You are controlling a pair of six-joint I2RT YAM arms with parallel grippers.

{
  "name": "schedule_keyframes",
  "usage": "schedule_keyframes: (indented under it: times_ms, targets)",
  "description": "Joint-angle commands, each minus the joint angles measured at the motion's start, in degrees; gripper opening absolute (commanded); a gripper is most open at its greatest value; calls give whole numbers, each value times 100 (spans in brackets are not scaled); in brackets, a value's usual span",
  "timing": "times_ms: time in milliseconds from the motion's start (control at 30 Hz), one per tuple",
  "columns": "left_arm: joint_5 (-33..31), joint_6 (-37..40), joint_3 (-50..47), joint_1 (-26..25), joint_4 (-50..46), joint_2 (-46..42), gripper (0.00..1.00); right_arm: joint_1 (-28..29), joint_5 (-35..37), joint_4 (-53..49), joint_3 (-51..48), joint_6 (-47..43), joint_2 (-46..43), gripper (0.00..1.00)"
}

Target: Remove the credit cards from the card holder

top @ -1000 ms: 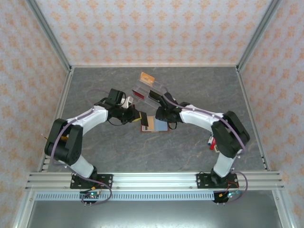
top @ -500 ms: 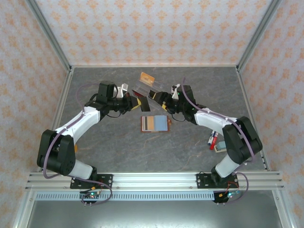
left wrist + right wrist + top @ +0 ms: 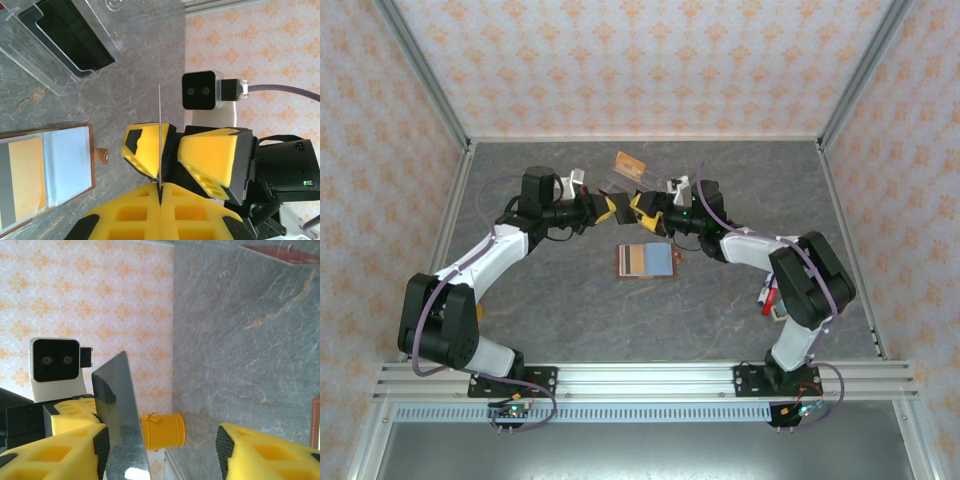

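The card holder (image 3: 646, 261) lies open on the table, with tan-orange and blue-grey panels (image 3: 45, 175) facing up. My left gripper (image 3: 605, 207) hovers behind it, shut (image 3: 161, 186) on a thin black card seen edge-on (image 3: 159, 130). In the right wrist view the same card is dark and glossy (image 3: 120, 415). My right gripper (image 3: 645, 207) meets the left tip to tip and is open (image 3: 161, 437), the card resting against one of its fingers (image 3: 147, 147). A tan-orange card (image 3: 630, 164) lies further back. A red card (image 3: 285, 252) lies in a clear plastic tray.
A clear plastic tray (image 3: 55, 45) with a black card in it sits just behind the grippers. Pens and small items (image 3: 770, 295) lie by the right arm. A small yellow cylinder (image 3: 175, 431) stands at the foot of the wall.
The left gripper lifted the black card from the card holder and carried it back. The right gripper left the holder and swung in to face the left gripper around the card.
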Motion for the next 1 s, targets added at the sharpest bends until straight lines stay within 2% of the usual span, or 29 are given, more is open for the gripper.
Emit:
schedule_keyframes:
  times_ms: [0,300,467,600,767,800,867,967]
  targets:
    - [70,-199,-76,68,325,-180,0,27,-334,704,60,328,81,55]
    - [105,-493,-163,65,610,-165,0,80,-384,1563,-16,989,232,41]
    - [20,-473,-244,71,496,-260,0,80,-472,1636,25,1121,223,26]
    - [-26,-427,-298,67,366,-247,0,81,-527,1442,23,1000,84,16]
    - [-116,-272,-284,71,93,-227,0,71,-520,535,133,268,-231,1]
    - [-183,-160,-219,68,-115,-227,1,63,-473,164,192,1,-332,0]
    - [-353,100,-44,71,-643,-214,17,41,-261,-659,311,-610,-557,0]
    - [-907,763,374,66,-1821,-176,47,-30,427,-2337,610,-1873,-946,0]
